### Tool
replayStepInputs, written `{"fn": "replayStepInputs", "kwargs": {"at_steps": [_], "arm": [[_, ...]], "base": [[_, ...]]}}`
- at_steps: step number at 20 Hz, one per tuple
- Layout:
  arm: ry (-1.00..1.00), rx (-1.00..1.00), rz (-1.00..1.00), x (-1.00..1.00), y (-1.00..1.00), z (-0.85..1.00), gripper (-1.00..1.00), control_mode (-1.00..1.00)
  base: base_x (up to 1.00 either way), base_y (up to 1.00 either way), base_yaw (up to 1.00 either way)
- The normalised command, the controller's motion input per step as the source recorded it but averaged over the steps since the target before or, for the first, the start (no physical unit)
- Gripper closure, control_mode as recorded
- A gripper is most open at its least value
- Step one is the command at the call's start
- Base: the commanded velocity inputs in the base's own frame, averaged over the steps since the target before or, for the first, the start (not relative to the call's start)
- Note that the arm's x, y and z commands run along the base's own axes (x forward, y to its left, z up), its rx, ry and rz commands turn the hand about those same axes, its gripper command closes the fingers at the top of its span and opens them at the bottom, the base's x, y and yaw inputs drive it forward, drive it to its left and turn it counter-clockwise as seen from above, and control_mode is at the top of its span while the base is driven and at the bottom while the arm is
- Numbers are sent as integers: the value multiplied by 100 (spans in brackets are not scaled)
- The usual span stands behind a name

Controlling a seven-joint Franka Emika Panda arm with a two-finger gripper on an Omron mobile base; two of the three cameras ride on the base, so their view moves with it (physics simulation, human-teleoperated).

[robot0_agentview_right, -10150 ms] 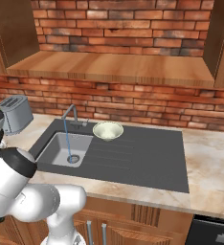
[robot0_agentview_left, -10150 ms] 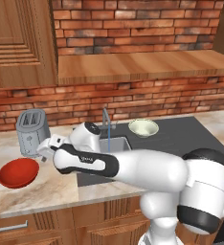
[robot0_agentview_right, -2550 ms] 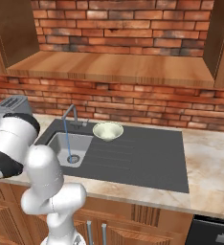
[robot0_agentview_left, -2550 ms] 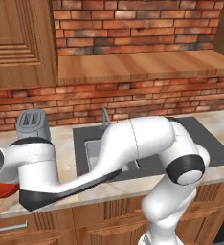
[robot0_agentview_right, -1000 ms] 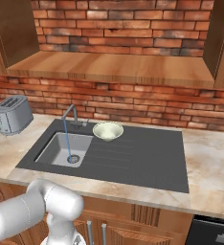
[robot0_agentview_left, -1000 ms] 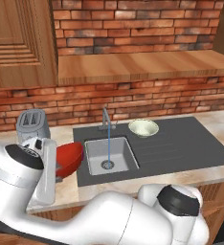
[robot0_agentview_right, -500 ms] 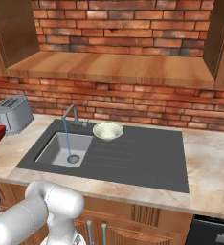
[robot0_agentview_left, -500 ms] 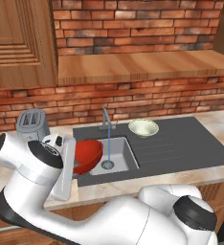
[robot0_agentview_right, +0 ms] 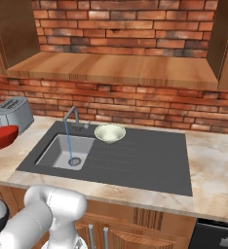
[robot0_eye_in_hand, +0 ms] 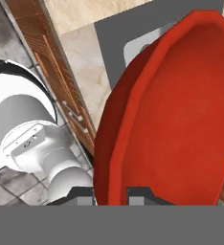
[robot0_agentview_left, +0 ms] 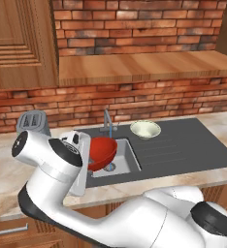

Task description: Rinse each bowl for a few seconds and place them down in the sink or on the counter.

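I have the red bowl (robot0_eye_in_hand: pixel 171 119) clamped by its rim in the claw (robot0_eye_in_hand: pixel 111 194) — tilted on edge, held in the air over the left side of the sink (robot0_agentview_left: pixel 183 145), by the basin as far as I can judge. Water runs from the faucet (robot0_agentview_right: pixel 72 116). The cream bowl (robot0_agentview_right: pixel 109 133) sits on the drainboard; the toaster (robot0_agentview_right: pixel 11 113) stands on the countertop (robot0_agentview_right: pixel 213 170).

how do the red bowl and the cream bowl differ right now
Colour: the red bowl is glossy red; the cream bowl is pale cream-green with a light rim.
Size: the red bowl looks wider; the cream bowl is smaller.
Pose: the red bowl is tilted, held at its rim between the fingers; the cream bowl sits upright.
Place: the red bowl hangs by the basin; the cream bowl rests on the sink beside the faucet.
Both are round.
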Motion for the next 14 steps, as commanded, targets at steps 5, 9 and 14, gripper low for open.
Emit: {"fn": "replayStepInputs", "kwargs": {"at_steps": [5,9,14], "arm": [[-2,0,-2,33,-18,0,100,-100],[0,0,-2,33,-17,-1,100,-100],[0,0,-3,32,-21,-11,100,-100]], "base": [[0,0,0],[0,0,0],[0,0,0]]}}
